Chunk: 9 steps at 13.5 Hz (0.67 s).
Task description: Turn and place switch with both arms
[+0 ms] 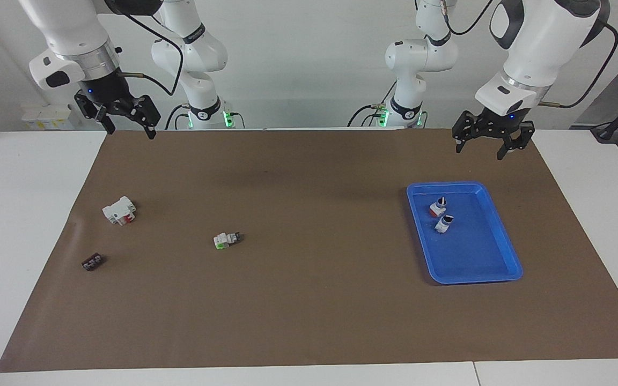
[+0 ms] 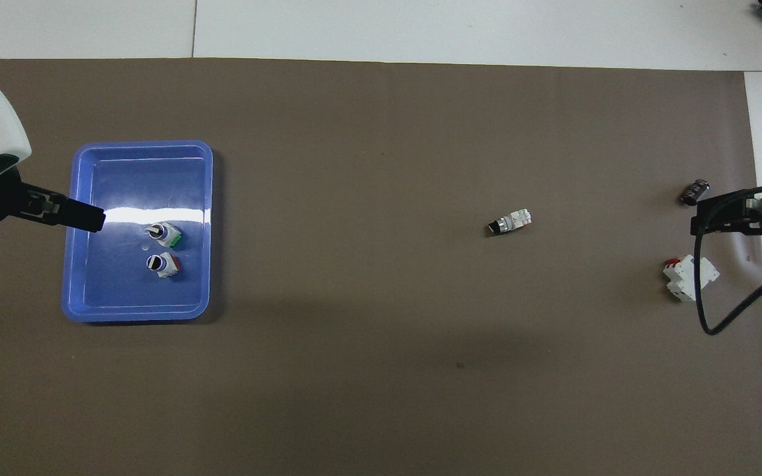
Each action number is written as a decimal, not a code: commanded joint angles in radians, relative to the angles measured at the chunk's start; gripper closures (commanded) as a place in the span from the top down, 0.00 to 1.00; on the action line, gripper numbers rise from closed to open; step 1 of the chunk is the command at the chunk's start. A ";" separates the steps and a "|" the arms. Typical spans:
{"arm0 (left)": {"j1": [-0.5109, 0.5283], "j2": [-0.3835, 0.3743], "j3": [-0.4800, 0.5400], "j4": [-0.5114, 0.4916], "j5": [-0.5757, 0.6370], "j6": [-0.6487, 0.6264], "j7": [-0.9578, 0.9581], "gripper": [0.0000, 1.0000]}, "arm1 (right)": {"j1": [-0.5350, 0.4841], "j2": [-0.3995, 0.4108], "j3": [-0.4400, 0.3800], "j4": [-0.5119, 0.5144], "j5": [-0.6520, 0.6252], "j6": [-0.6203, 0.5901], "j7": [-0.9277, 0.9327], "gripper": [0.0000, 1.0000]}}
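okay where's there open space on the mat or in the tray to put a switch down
Most of the brown mat is bare, especially between the green-ended switch and the blue tray. The tray's half farther from the robots is free; two small switches crowd its nearer half.

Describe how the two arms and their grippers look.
Both arms are glossy white with dark joint bands and black cables looping alongside. Each ends in a silver wrist ring, a small blue light and a black two-finger gripper: the left gripper, the right gripper. Green lights glow at the bases.
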 commanded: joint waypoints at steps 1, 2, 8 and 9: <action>-0.049 0.054 0.048 0.109 -0.015 -0.078 -0.024 1.00 | -0.002 -0.023 0.007 -0.023 0.019 0.000 -0.016 1.00; -0.048 0.050 0.054 0.115 -0.015 -0.095 -0.033 1.00 | -0.002 -0.024 0.007 -0.023 0.019 0.000 -0.016 1.00; -0.026 0.007 0.051 0.087 -0.004 -0.123 -0.075 1.00 | -0.002 -0.024 0.007 -0.023 0.019 0.000 -0.016 1.00; -0.026 0.007 0.051 0.087 -0.004 -0.139 -0.093 1.00 | -0.002 -0.024 0.007 -0.023 0.019 0.000 -0.016 1.00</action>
